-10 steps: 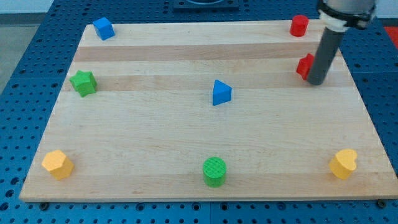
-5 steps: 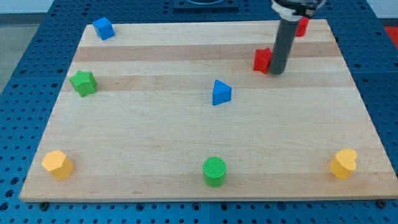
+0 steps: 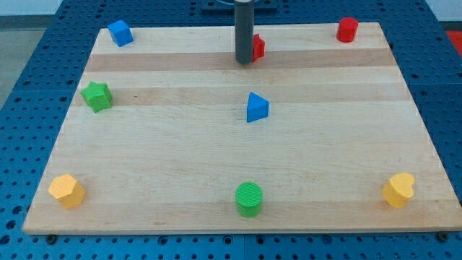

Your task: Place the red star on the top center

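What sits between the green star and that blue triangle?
Nothing: in the camera view, bare wood runs from the green star to the blue triangle.

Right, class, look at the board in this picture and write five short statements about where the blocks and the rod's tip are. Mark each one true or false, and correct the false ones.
1. My tip is at the top centre of the board, right beside the red star. True.
2. The red star shows on the tip's left in the view. False: it shows on the rod's right, partly hidden by it.
3. The blue triangle sits near the middle of the board, below the tip. True.
4. The green star is at the board's right edge. False: it is at the left edge.
5. The green cylinder touches the yellow heart. False: they lie far apart along the bottom.
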Robot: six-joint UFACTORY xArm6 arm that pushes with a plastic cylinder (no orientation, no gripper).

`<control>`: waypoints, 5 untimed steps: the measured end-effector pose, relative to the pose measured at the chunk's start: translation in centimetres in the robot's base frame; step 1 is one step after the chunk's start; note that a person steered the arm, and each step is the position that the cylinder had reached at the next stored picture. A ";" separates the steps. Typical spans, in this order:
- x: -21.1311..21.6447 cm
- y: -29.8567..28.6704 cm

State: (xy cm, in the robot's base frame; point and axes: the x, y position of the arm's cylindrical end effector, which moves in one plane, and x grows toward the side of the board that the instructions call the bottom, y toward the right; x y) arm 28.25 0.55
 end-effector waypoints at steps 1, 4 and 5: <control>-2.6 -0.2; -0.4 3.6; -3.6 1.7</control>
